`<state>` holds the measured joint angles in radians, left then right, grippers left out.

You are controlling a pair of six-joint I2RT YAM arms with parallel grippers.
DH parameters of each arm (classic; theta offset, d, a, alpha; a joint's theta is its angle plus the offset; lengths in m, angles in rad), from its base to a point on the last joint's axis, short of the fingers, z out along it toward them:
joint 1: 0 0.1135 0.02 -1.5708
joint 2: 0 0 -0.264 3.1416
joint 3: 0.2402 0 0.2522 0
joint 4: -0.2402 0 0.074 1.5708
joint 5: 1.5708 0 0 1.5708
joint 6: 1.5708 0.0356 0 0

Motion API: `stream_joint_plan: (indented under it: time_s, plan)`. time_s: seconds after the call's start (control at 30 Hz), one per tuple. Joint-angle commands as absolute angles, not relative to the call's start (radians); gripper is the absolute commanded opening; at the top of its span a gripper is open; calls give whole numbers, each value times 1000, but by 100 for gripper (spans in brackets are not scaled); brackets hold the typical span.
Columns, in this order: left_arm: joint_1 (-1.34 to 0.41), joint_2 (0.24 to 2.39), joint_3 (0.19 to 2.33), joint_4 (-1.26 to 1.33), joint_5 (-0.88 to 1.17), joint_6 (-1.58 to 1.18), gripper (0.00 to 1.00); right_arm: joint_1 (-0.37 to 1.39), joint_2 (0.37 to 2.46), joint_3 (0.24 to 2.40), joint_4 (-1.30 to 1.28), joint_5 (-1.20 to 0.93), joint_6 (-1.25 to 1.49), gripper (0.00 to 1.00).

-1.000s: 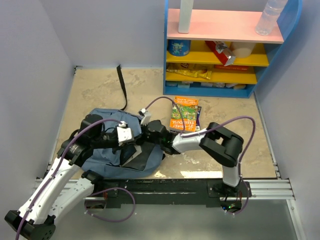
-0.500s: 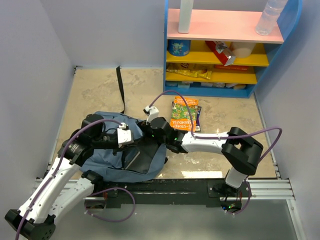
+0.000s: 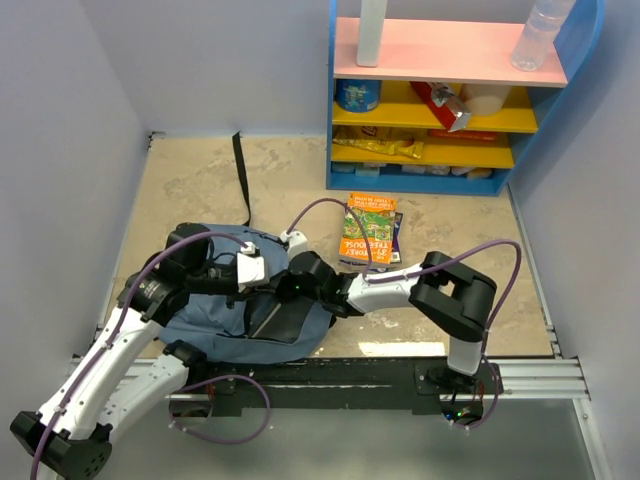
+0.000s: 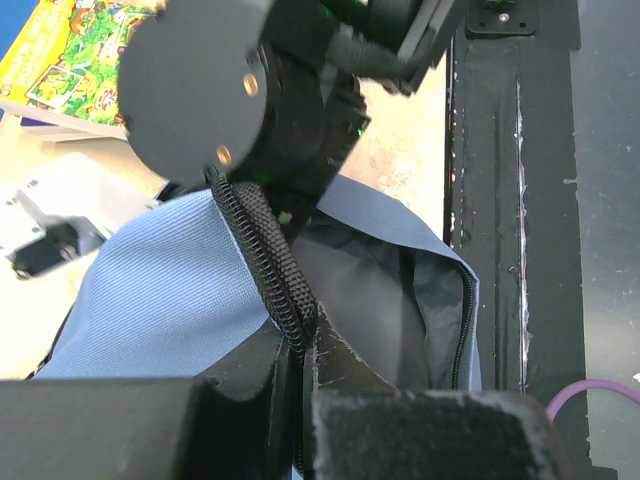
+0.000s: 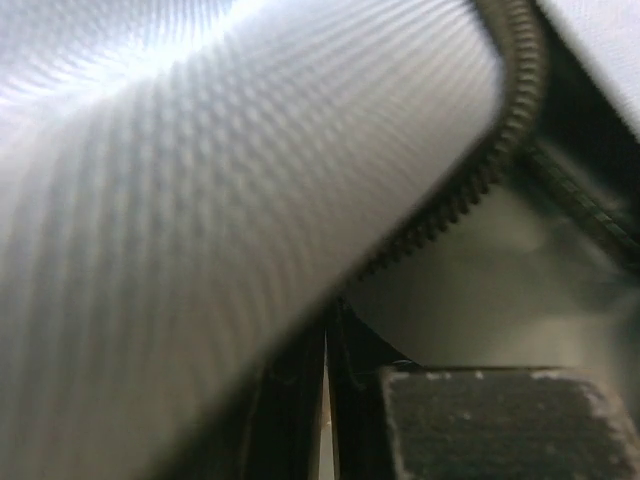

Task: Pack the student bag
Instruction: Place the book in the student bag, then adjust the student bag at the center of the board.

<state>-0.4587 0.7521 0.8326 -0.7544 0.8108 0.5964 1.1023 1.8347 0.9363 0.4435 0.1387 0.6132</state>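
Note:
The slate-blue student bag [image 3: 205, 315] lies at the near left of the floor with its dark-lined mouth [image 3: 290, 320] facing right. My left gripper [image 4: 303, 345] is shut on the black zipper edge [image 4: 262, 250] of the mouth. My right gripper [image 5: 325, 340] comes in from the right and meets the same rim. Its jaws stand pressed almost together where the zipper edge [image 5: 500, 130] runs down into them. From above, the two grippers sit close together at the top of the mouth, the left gripper [image 3: 268, 282] just left of the right gripper [image 3: 288, 288].
Two colourful books [image 3: 368, 228] lie stacked on the floor right of the bag. A blue, yellow and pink shelf [image 3: 450, 50] with snacks and bottles stands at the back right. A black strap [image 3: 243, 170] lies behind the bag. The black rail [image 3: 330, 375] runs along the near edge.
My right gripper was partly open a moment ago, then moved down at the bag's rim and closed. The left gripper kept its hold on the zipper edge.

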Motion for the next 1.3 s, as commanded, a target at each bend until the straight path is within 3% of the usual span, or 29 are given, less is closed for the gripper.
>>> stream_joint_plan:
  time_s: [0.0, 0.23, 0.4, 0.5, 0.57, 0.67, 0.7, 0.83, 1.27]
  plan:
    - [-465, 752, 907, -673, 917, 621, 0, 1115, 1891, 968, 535, 132, 663, 4]
    - [-465, 733, 888, -709, 942, 650, 0, 1129, 1965, 977, 790, -59, 747, 0]
    - [-465, 715, 828, -752, 953, 721, 0, 1077, 1892, 893, 795, -29, 778, 0]
    - [-465, 715, 815, -807, 937, 802, 0, 987, 1772, 822, 694, 93, 766, 13]
    - [-465, 715, 807, -837, 925, 845, 0, 928, 1741, 877, 579, 138, 724, 15]
    - [-465, 716, 813, -859, 914, 859, 0, 917, 1724, 966, 367, 198, 562, 41]
    - [-465, 718, 821, -867, 916, 864, 0, 917, 1717, 972, 339, 204, 502, 54]
    - [-465, 721, 839, -913, 913, 887, 0, 917, 1674, 957, 324, 200, 350, 73]
    - [-465, 721, 862, -968, 910, 942, 0, 904, 1690, 1178, 48, 146, -256, 82]
